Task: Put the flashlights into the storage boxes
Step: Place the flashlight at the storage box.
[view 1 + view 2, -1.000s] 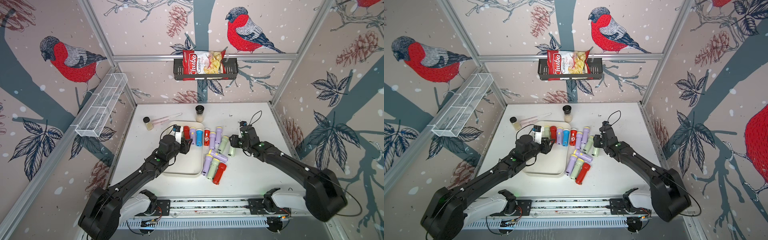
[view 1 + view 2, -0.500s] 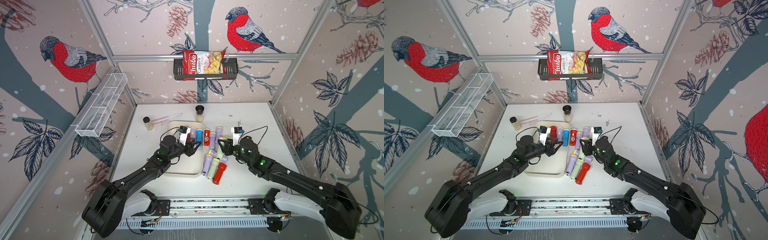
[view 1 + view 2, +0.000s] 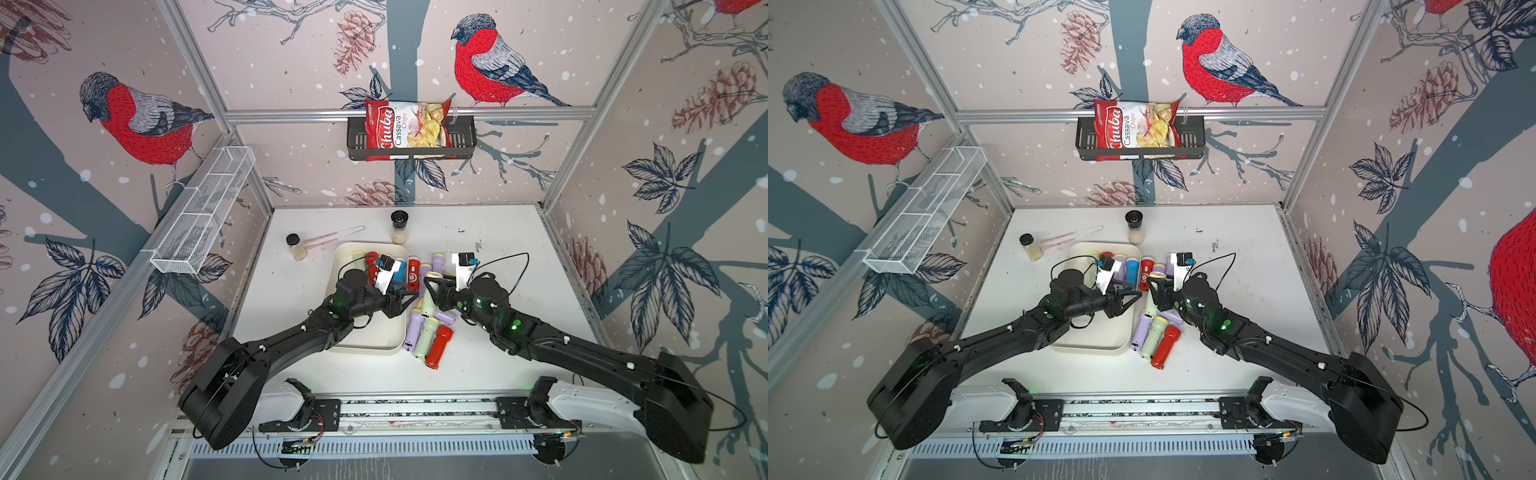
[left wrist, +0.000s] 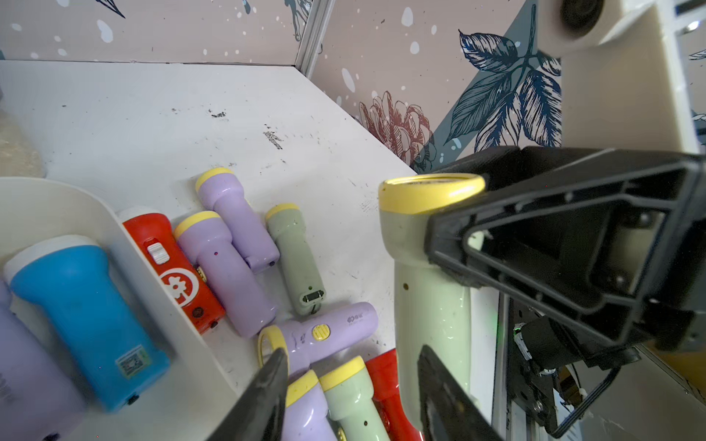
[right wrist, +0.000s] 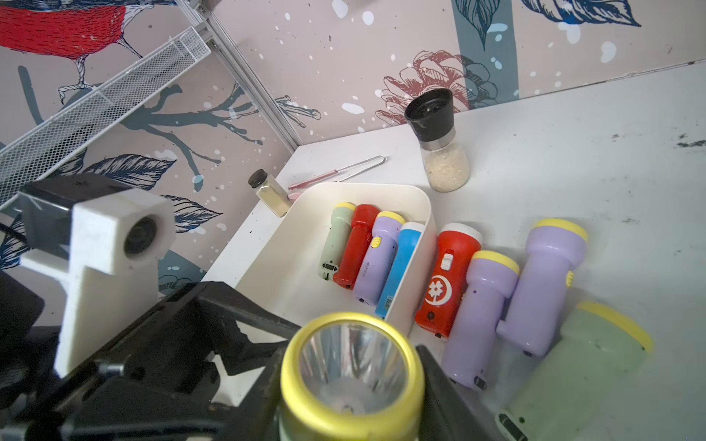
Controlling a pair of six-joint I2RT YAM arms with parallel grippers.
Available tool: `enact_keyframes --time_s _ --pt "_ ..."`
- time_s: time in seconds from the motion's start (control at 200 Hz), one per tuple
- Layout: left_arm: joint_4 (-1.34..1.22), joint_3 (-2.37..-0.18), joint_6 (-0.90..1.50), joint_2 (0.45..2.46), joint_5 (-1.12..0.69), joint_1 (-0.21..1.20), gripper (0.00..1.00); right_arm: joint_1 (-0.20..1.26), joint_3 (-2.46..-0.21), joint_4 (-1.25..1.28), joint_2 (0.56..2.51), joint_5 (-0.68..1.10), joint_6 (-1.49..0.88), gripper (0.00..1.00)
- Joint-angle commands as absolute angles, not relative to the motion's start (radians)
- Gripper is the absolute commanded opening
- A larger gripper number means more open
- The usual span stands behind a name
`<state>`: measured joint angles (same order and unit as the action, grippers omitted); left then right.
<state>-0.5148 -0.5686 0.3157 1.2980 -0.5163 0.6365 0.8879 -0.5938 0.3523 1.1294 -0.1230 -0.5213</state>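
Observation:
My right gripper is shut on a pale green flashlight with a yellow head, held upright just right of the storage box. That box is a cream tray, and it also shows in the right wrist view. My left gripper is open and faces the held flashlight from over the tray's right side, one finger in front of the body. Several flashlights lie in the tray's far end, among them a blue one. More lie loose on the table right of it and near its front corner.
Two black-capped jars and a pink tool stand behind the tray. A white wire mesh basket hangs on the left wall. A black wall basket holding a chips bag hangs at the back.
My right gripper has carried the green flashlight leftward from the loose pile toward the tray's edge. My left gripper has moved rightward over the tray to meet it.

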Motion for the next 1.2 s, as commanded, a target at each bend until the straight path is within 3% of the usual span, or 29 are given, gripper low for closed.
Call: enact_keyframes --time_s 0.0,0.58,0.745,0.946,1.041,1.116,1.156,1.176,1.196 --pt "-0.579 -0.585 0.31 1.319 -0.562 0.65 0.55 0.897 -0.608 0.421 1.139 -0.122 -0.504 0.38" --pt "-0.662 -0.59 0.369 1.381 -0.597 0.675 0.54 0.918 -0.667 0.439 1.193 -0.127 -0.469 0.38" --pt "-0.698 -0.592 0.395 1.402 -0.591 0.675 0.49 0.929 -0.676 0.456 1.208 -0.117 -0.469 0.38" --pt "-0.702 -0.591 0.41 1.402 -0.572 0.675 0.34 0.937 -0.682 0.446 1.22 -0.121 -0.466 0.39" --pt "-0.669 -0.591 0.424 1.39 -0.535 0.675 0.28 0.94 -0.678 0.434 1.21 -0.152 -0.469 0.49" --pt "-0.619 -0.587 0.437 1.372 -0.481 0.674 0.25 0.94 -0.671 0.418 1.193 -0.186 -0.463 0.65" --pt "-0.585 -0.585 0.449 1.357 -0.448 0.674 0.24 0.938 -0.669 0.409 1.185 -0.206 -0.46 0.78" --pt "-0.568 -0.582 0.455 1.35 -0.433 0.674 0.24 0.939 -0.669 0.402 1.181 -0.215 -0.458 0.97" --pt "-0.55 -0.581 0.464 1.342 -0.416 0.673 0.24 0.938 -0.668 0.396 1.178 -0.224 -0.456 1.0"
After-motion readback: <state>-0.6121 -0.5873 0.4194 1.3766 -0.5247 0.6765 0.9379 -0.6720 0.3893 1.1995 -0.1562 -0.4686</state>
